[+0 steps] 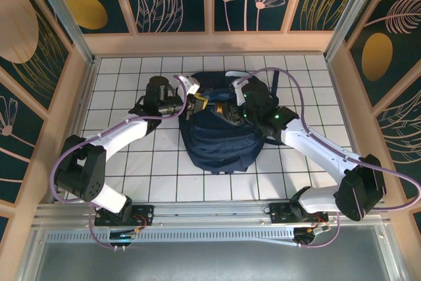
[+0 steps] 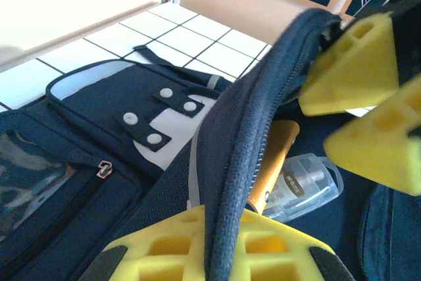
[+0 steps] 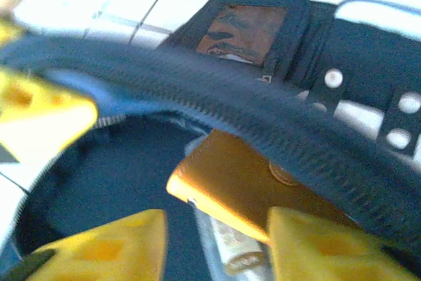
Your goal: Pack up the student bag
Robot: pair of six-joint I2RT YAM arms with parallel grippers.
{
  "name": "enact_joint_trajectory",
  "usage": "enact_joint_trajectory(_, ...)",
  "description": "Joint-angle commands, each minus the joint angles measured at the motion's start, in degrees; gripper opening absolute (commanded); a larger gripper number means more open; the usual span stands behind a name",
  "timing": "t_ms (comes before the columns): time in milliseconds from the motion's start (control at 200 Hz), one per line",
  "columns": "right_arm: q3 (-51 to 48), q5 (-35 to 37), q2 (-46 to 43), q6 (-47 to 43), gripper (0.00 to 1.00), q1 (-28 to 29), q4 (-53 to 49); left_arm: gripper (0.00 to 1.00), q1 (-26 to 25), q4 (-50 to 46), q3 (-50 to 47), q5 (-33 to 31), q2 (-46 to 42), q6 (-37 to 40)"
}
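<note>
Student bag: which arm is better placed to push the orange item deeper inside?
Probably the right. Its pincer stands open directly over the orange item inside the student bag. The left pincer is shut on the zipper rim, holding the mouth open.

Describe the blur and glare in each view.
Top external view: sharp and evenly lit, though the backpack reads as a dark mass. Left wrist view: table tiles washed out by glare. Right wrist view: zipper edge smeared, soft throughout.
</note>
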Motion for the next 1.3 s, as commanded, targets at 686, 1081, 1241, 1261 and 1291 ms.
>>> enact_joint_trajectory(686,5.9,-4.7,-11.5,16.4,0.98,-6.6,-18.7,0.99,2.8,-12.1,-4.8,-14.6,-16.1,-0.5)
enact_joint_trajectory(1081,13.2,-10.4,-2.7,23.1,0.64,-5.8,-24.3,0.66,4.4,-19.8,-7.9,-3.6,-6.4,25.8)
enact_joint_trajectory(1241,22.2,-9.8,9.9,23.1,0.58,-2.0,-26.5,0.67,4.4,-10.9,-12.4,-2.4,-6.5,33.4)
enact_joint_trajectory(1261,23.4,-8.5,11.5,22.9,0.58,-1.0,-26.8,0.67,4.4,-9.2,-12.8,-2.9,-6.4,33.3)
enact_joint_trajectory(1291,25.2,-6.4,13.6,22.5,0.58,0.6,-27.1,0.67,4.4,-6.8,-13.3,-4.1,-5.8,33.0)
